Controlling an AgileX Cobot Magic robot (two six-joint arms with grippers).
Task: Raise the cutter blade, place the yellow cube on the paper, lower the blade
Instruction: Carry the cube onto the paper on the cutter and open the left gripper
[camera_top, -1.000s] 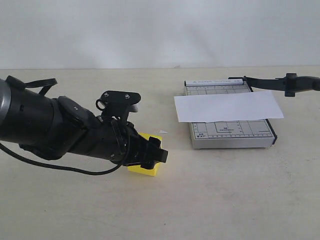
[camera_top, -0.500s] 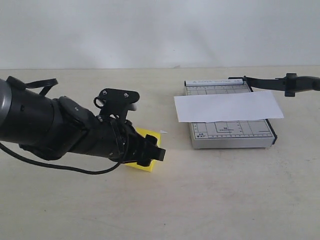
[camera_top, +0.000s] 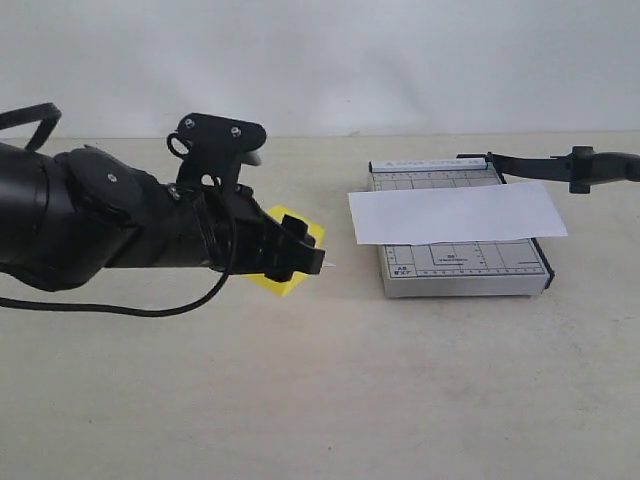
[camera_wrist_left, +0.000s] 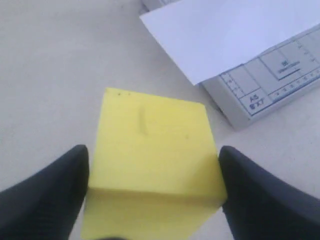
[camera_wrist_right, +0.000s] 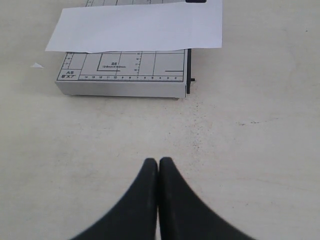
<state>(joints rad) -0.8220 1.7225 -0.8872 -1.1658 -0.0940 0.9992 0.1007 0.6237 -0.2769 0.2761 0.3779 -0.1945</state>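
In front of the grey trimmer board (camera_wrist_right: 120, 89), over the bare table (camera_wrist_right: 260, 150), hangs the right gripper (camera_wrist_right: 158, 167). Its two black fingers are pressed together with nothing between them. Only the right wrist view shows it.

To the left of the board, the left gripper (camera_top: 300, 258) squeezes the yellow cube (camera_top: 288, 222) between its fingers (camera_wrist_left: 60, 185). The cube is tilted and is not on the board.

The near corner of the board reads "A5", with small numbers along the edge. A box looks like "B6".

The paper (camera_top: 455, 213) lies across the board and sticks out on both sides.

At the board's far corner, the cutter blade (camera_top: 560, 165) reaches out to the right, off the board. A tiny white scrap (camera_wrist_right: 36, 65) lies left of the board.
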